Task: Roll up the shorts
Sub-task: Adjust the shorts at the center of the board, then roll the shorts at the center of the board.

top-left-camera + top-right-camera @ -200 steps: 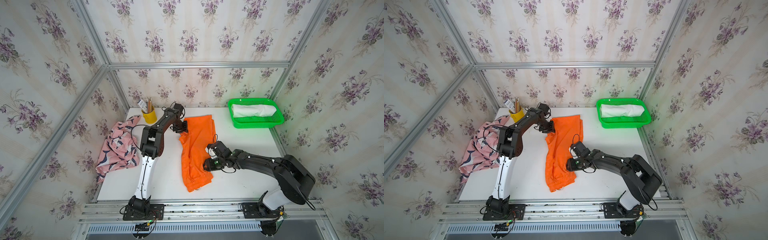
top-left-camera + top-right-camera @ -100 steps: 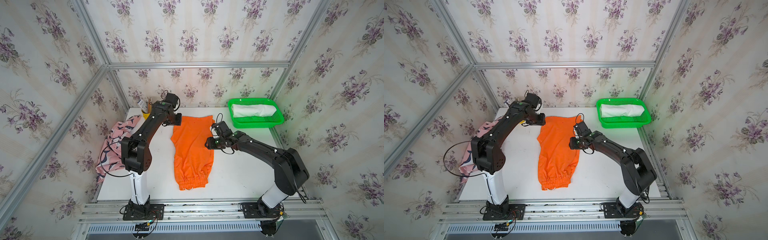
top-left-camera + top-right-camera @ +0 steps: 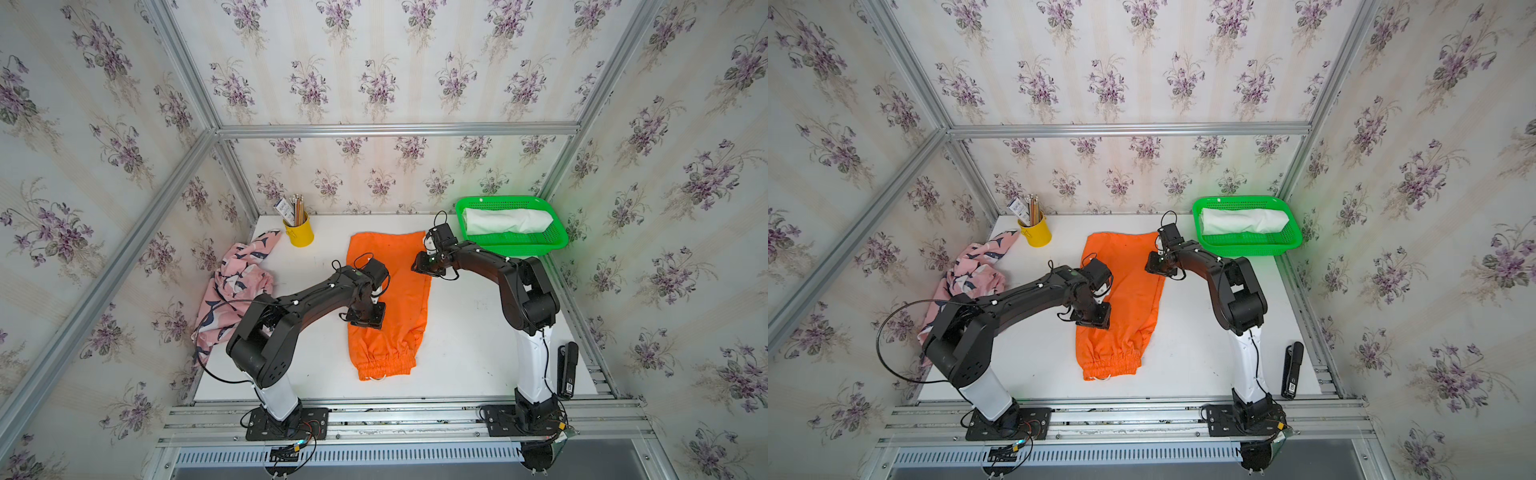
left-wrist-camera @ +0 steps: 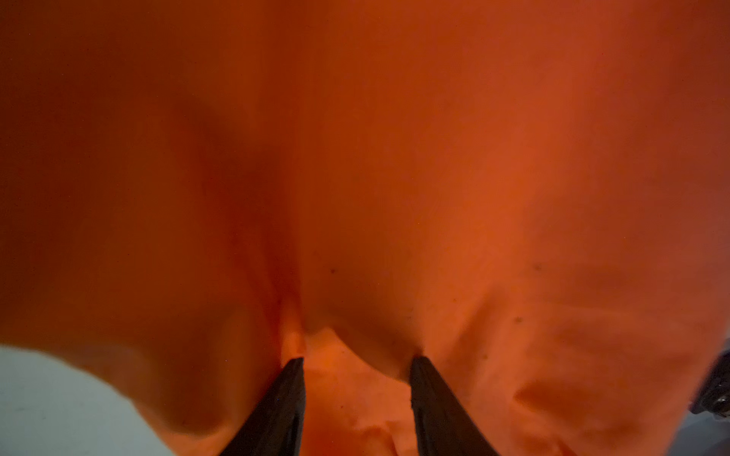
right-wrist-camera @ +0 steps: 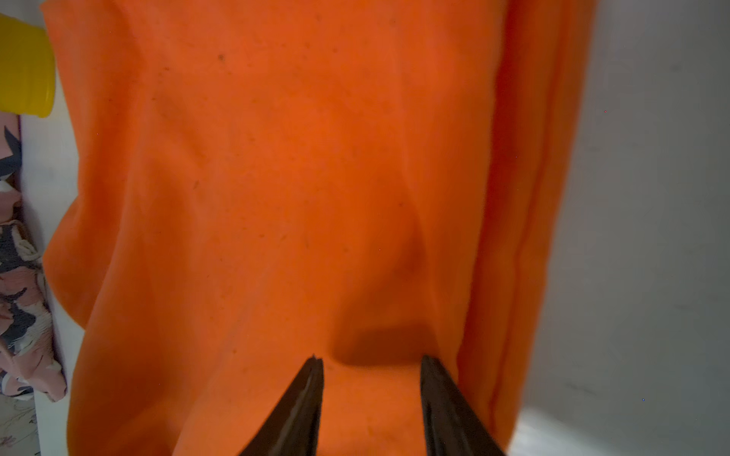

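The orange shorts (image 3: 399, 266) lie flat on the tabletop (image 3: 465, 332), unrolled; my left gripper (image 4: 357, 367) and right gripper (image 5: 371, 361) rest on them, jaws parted, clamping nothing; I judge flattening is the step; next, pinch one end and roll.

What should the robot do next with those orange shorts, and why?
Probably shift to the elastic waistband and pinch it to start rolling: the orange shorts lie flat, unrolled, while the left hand sits open over the cloth midway and the right hand open at the far end.
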`<state>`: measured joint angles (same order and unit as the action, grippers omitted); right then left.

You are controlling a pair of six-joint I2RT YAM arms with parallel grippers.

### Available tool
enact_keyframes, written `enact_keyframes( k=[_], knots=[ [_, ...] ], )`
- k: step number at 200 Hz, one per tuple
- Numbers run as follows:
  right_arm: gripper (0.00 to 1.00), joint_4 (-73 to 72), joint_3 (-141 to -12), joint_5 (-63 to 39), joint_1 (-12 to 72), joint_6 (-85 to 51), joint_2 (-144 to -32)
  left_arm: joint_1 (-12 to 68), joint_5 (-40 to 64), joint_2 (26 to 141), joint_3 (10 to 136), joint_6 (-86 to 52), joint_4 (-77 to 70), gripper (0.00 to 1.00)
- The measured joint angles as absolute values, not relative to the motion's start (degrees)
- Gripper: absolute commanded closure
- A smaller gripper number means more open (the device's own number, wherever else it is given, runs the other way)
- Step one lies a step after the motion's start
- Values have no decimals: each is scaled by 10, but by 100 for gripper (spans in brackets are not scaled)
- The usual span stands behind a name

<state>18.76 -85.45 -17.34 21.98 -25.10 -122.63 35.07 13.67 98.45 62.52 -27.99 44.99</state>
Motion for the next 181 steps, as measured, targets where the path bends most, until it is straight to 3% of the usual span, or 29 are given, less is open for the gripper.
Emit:
enact_keyframes(
  k=[51,96,136,181],
  knots=[
    [56,182,-791,-173,178,-256,-1170,366,120,937,653,-289,462,52],
    [55,189,-825,-148,173,-248,-1142,478,85,934,780,-278,537,54],
    [55,217,-838,-125,154,-240,-1139,606,32,1002,852,-290,610,50],
    [55,221,-805,-109,112,-240,-1101,693,-52,1128,944,-299,689,46]
  ],
)
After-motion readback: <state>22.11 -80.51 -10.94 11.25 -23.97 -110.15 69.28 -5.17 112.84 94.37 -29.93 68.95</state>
